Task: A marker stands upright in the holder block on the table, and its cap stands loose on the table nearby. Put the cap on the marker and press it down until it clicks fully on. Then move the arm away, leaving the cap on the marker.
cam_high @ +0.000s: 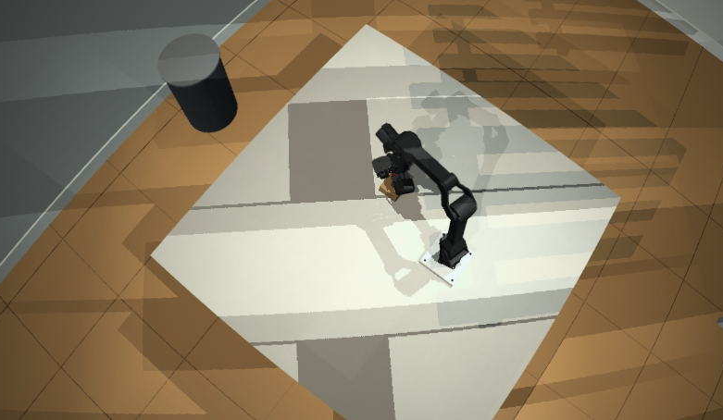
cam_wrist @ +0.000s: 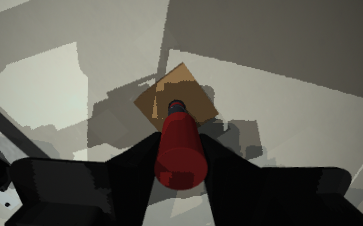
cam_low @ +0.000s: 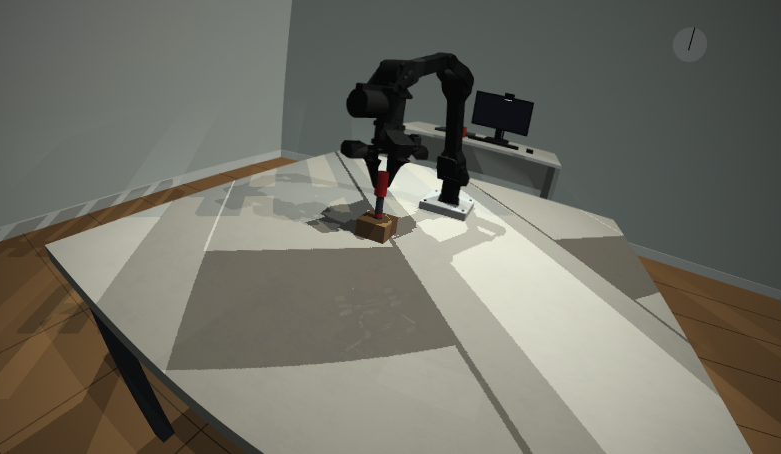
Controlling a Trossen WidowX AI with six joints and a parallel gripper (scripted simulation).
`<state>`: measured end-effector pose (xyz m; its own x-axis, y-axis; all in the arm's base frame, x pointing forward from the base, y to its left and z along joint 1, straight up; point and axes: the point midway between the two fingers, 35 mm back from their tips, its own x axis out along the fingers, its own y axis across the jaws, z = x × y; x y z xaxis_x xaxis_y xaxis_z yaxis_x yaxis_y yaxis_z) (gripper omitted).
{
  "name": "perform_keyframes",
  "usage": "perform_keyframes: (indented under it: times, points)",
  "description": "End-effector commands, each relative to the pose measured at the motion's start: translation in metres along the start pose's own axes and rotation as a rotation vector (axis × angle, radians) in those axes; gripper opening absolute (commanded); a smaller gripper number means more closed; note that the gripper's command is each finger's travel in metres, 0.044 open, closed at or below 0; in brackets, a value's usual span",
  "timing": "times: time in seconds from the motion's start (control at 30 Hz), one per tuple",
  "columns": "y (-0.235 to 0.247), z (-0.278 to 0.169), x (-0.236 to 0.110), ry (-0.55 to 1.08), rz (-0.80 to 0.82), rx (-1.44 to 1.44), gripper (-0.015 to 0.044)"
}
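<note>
1. The black parallel-jaw gripper point(cam_low: 385, 166) is clamped on the red cylindrical cap point(cam_low: 381, 184).
2. The cap sits over the dark upright marker point(cam_low: 378, 206), which stands in the brown wooden holder block point(cam_low: 375, 227) on the pale table point(cam_low: 302, 315).
</note>
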<state>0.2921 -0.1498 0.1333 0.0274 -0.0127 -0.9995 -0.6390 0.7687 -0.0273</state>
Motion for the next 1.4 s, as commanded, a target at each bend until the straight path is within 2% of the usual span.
perform_keyframes:
  times: [0.0,0.6,1.13,1.37]
  points:
    - [0.001,-0.001,0.008,0.004,0.004,-0.006,0.0000]
    - [0.002,-0.001,0.037,0.004,0.004,-0.006,0.0000]
    - [0.002,-0.002,0.039,0.004,0.004,-0.006,0.0000]
    - [0.002,-0.001,0.038,0.002,0.005,0.000,0.0184]
